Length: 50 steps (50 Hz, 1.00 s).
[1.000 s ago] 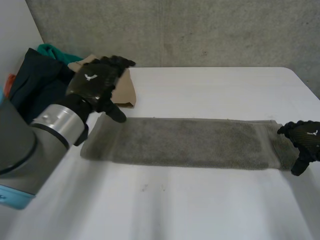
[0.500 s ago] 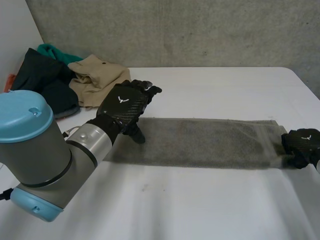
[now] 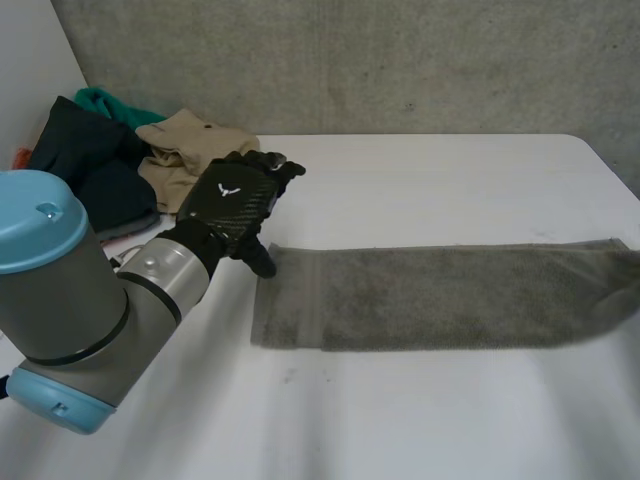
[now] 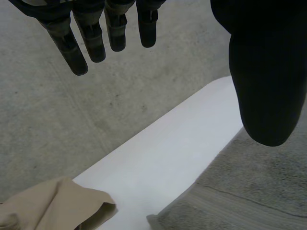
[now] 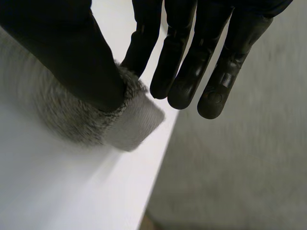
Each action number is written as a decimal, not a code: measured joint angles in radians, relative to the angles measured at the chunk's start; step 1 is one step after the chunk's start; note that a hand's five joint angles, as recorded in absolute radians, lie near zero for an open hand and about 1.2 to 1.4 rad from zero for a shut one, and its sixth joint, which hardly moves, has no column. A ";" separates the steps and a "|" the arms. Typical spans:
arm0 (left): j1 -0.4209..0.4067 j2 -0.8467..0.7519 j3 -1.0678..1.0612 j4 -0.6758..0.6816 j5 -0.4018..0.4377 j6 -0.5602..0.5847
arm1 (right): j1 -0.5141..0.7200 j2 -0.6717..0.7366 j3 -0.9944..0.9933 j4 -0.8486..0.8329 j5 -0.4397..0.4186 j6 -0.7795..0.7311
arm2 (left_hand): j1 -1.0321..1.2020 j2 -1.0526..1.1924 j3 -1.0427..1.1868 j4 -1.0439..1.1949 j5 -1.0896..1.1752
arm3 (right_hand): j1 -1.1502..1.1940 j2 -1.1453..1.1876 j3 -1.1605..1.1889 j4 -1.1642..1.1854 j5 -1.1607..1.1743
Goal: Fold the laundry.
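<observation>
My right hand (image 5: 62, 48) pinches the towel's (image 5: 129, 122) corner between thumb and one finger at the table's (image 5: 57, 187) edge. My other fingers (image 5: 216, 72) reach straight out over the grey floor (image 5: 240, 167).

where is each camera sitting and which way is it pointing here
Head view: between and behind the arms, looking down at the white table and grey towel; left arm and left hand show.
Left wrist view: on that wrist, looking along the open left hand over the towel's end toward the tan garment.
Right wrist view: on that wrist, looking along the right hand, pinching the towel's end by the table edge.
Shared: the towel shows in all three.
</observation>
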 measured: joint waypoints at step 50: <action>0.007 -0.182 0.143 0.001 -0.053 0.006 | 0.650 0.087 -0.112 0.173 0.091 0.481 | 0.000 0.000 0.000 0.000 0.000 | -0.811 -0.943 -0.951 -0.944 -0.903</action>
